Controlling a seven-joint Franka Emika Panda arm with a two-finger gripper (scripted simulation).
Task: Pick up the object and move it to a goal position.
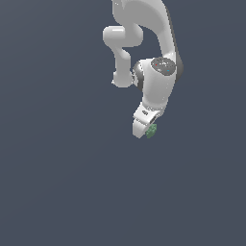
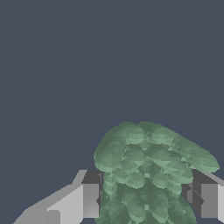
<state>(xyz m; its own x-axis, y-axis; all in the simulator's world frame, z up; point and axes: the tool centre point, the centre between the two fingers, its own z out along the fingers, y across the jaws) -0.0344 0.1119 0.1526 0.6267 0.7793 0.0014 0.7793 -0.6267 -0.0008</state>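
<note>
Item: gripper [image 2: 144, 199], fingers [image 2: 89, 199] pinching the lumpy green object [image 2: 146, 170] between them. No tabletop edges visible. Handling advice: hold the squeeze firm, carry smoothly toward goal.

Object [image 1: 151, 130]: tiny mottled green lump, bumpy and irregular, sits just right of centre in the exterior frame, at the tip of the hand. Wrist view: the object [image 2: 148, 175] fills lower centre-right, a cluster of rounded green knobs, lower part narrower than top.

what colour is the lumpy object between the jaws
Mottled green object, clearest in the wrist view.
</note>
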